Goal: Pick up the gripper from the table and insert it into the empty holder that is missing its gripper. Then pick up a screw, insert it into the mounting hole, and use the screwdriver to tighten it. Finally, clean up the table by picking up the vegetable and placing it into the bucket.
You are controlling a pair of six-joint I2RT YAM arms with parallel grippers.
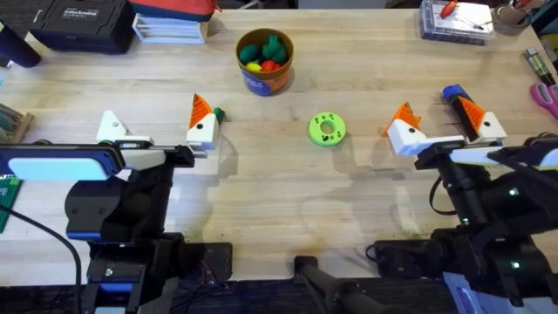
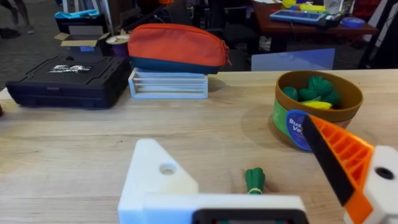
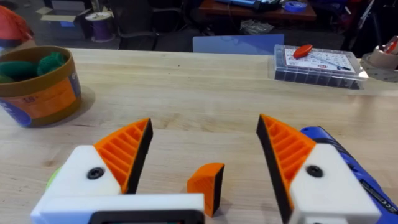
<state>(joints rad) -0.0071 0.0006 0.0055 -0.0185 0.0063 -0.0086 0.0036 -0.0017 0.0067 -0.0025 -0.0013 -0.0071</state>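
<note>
The vegetable [image 1: 218, 113] lies on the table [image 1: 349, 209] just ahead of the left gripper [image 1: 154, 118], off toward its orange-tipped finger rather than centred in the gap, so the left arm is far nearer than the right. Both sets of fingers stand wide open and hold nothing. The bucket [image 1: 264, 61], already holding other toy pieces, sits beyond the vegetable, toward the table's middle. The left wrist view adds that the piece's long axis seems to run roughly along the reach, away from the camera, so a grasp would likely need a small sideways shift first. The right wrist view shows a small orange piece [image 3: 205, 185] between the right gripper's [image 1: 436, 112] fingers and the screwdriver [image 3: 348, 163] beside one finger.
</note>
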